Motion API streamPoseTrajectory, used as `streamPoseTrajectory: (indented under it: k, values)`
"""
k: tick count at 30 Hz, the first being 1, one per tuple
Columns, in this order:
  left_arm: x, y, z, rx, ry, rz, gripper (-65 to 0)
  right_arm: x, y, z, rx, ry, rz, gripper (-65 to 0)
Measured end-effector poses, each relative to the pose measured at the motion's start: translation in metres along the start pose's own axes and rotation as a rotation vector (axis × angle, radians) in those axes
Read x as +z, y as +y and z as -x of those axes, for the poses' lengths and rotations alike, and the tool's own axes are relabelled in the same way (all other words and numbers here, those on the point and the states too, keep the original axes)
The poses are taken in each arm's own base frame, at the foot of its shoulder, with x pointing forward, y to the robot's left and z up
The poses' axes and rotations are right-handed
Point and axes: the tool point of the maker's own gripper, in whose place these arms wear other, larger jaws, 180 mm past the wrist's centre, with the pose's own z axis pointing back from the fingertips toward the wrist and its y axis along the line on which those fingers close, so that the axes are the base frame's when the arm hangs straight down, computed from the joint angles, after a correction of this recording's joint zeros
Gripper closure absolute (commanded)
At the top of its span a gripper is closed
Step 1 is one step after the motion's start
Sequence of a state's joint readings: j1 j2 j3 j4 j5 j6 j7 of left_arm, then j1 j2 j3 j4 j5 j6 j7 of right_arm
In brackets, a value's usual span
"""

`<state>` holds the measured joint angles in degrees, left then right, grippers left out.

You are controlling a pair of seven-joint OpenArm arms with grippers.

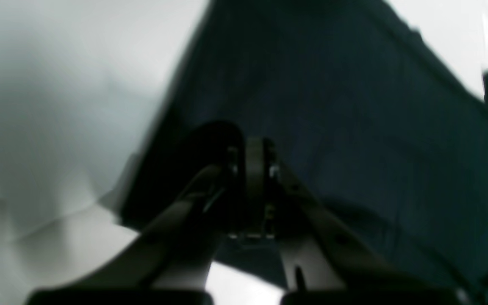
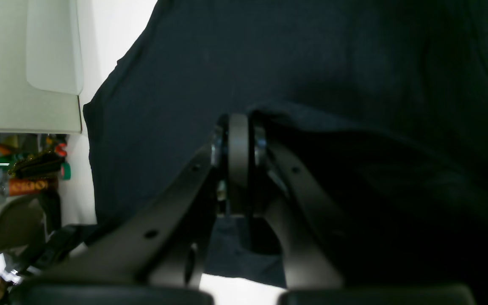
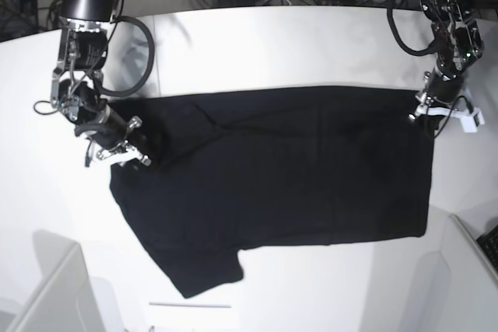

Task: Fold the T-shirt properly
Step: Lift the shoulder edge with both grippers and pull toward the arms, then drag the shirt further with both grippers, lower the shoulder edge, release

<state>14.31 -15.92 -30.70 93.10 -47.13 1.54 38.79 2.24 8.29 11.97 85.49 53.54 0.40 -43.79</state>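
Near sleeve of the black T-shirt [image 3: 272, 184] lies loose on the white desk [image 3: 311, 44], body spread across, while farther back right hand [image 3: 118, 153] and left hand [image 3: 429, 110] pinch opposite edges, likely to lift and fold.

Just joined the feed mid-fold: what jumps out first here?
The black T-shirt sprawls across the white table, one sleeve sticking out at the near edge. The right gripper is shut on its edge at the base view's left, and the left gripper pinches the opposite corner.
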Motion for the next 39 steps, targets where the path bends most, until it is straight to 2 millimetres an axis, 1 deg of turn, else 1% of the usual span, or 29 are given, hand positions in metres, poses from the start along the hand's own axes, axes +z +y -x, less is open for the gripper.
streamPoseTrajectory:
  k: [2,5,11,16,22,27,29,30,32,33,34,36,37,39]
  values:
    - [0.001,0.005,-0.007,0.002,-0.016,-0.014,0.0,-0.002,-0.001,-0.002,-0.002,0.001,0.001,0.0]
    - [-0.001,0.001,-0.015,0.005,-0.033,-0.006,0.0,-0.006,0.000,-0.006,-0.005,0.004,0.000,0.0]
    - [-0.004,0.005,-0.009,0.016,-0.016,-0.013,0.0,-0.008,-0.001,-0.009,-0.006,0.004,0.003,0.0]
    - [-0.012,-0.003,-0.019,0.030,-0.034,0.006,0.0,-0.010,-0.003,-0.007,-0.015,0.011,0.007,0.0]
    - [-0.014,0.008,-0.009,0.041,-0.004,-0.021,0.0,-0.012,-0.001,-0.010,-0.014,0.011,0.003,0.0]
    - [-0.017,0.001,-0.017,0.044,-0.024,-0.004,0.0,-0.012,-0.001,-0.009,-0.015,0.012,0.004,0.0]
    - [-0.017,0.000,-0.018,0.044,-0.026,-0.003,0.0,-0.012,-0.005,-0.009,-0.041,0.012,0.024,0.0]
    - [-0.017,0.001,-0.018,0.044,-0.025,-0.004,-3.0,-0.011,-0.008,-0.009,-0.062,0.013,0.041,-1.7]
    - [-0.017,0.001,-0.019,0.046,-0.026,-0.005,-13.3,-0.011,-0.013,-0.008,-0.093,0.013,0.070,-12.9]
    - [-0.017,0.000,-0.021,0.049,-0.033,-0.004,-19.7,-0.011,-0.015,-0.008,-0.096,0.012,0.077,-18.5]
    - [-0.018,-0.001,-0.023,0.048,-0.037,-0.003,-24.5,-0.010,-0.015,-0.008,-0.099,0.010,0.075,-21.5]
    - [-0.020,-0.007,-0.032,0.052,-0.059,0.010,-35.2,-0.010,-0.015,-0.010,-0.103,0.005,0.075,-23.0]
    - [-0.020,-0.009,-0.035,0.053,-0.065,0.019,-39.3,-0.009,-0.016,-0.010,-0.106,0.000,0.078,-23.0]
    - [-0.020,-0.010,-0.037,0.054,-0.075,0.020,-45.6,-0.009,-0.017,-0.011,-0.109,-0.003,0.082,-23.0]
